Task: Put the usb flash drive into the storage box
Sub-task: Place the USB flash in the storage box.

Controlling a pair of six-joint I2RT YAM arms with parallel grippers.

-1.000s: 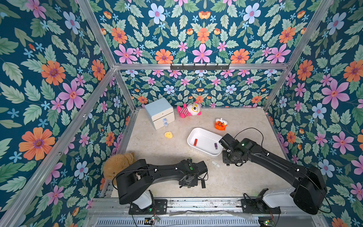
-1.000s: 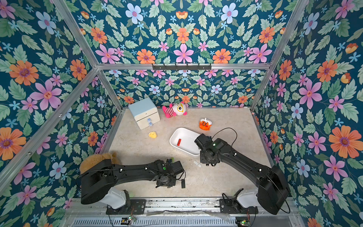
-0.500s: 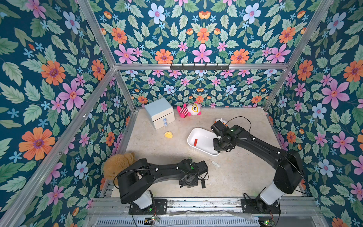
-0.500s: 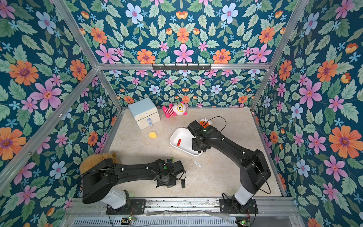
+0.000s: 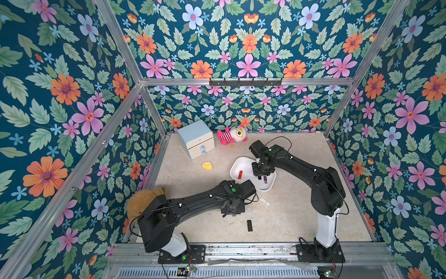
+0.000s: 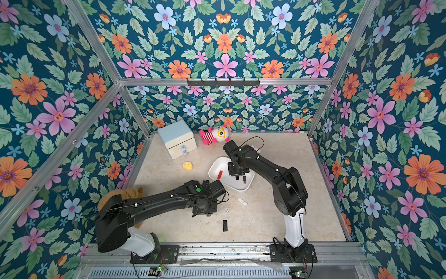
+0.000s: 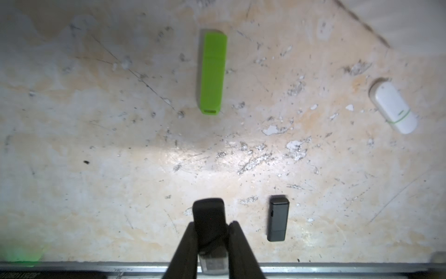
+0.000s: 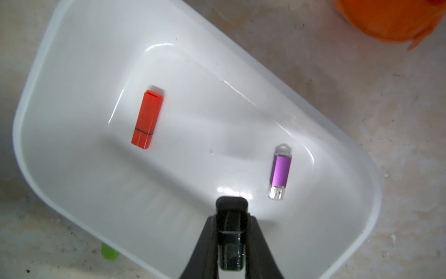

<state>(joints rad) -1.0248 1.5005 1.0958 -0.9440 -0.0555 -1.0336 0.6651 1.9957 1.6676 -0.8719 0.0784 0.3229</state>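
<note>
From the right wrist camera, my right gripper [image 8: 231, 218] is clamped on a black drive [image 8: 231, 209] and hangs over the storage box [image 8: 193, 79], inside its rim. Under the fingertips and a little ahead of them the box floor is bare. A purple drive [image 8: 280, 172] lies just beside that spot, and a red drive [image 8: 147, 118] lies further ahead, well apart. So the box holds two drives already.

I judge that the step in hand is the release. I would go a little lower first, because a dropped drive may bounce or slide on the glossy floor. Then I would open over the bare part, not over the purple one, and lift straight up so that the fingers do not catch the wall.

From the left wrist camera, my left gripper [image 7: 211, 224] grips a dark drive [image 7: 208, 212] over the table [image 7: 96, 169]. A green drive [image 7: 212, 72] lies ahead of it, a loose black drive [image 7: 277, 218] lies near its fingers, and a white drive [image 7: 394, 107] lies well to the side. I would hold this arm back until the right one has left the box.

In both top views the right gripper [image 5: 259, 177] is over the box [image 6: 214, 169], between the red drive [image 5: 240, 174] and the purple drive [image 6: 244, 179]. The left arm is outside the box. The drawer cabinet [image 5: 196, 140] far behind it is closed, so I cannot tell its contents.
</note>
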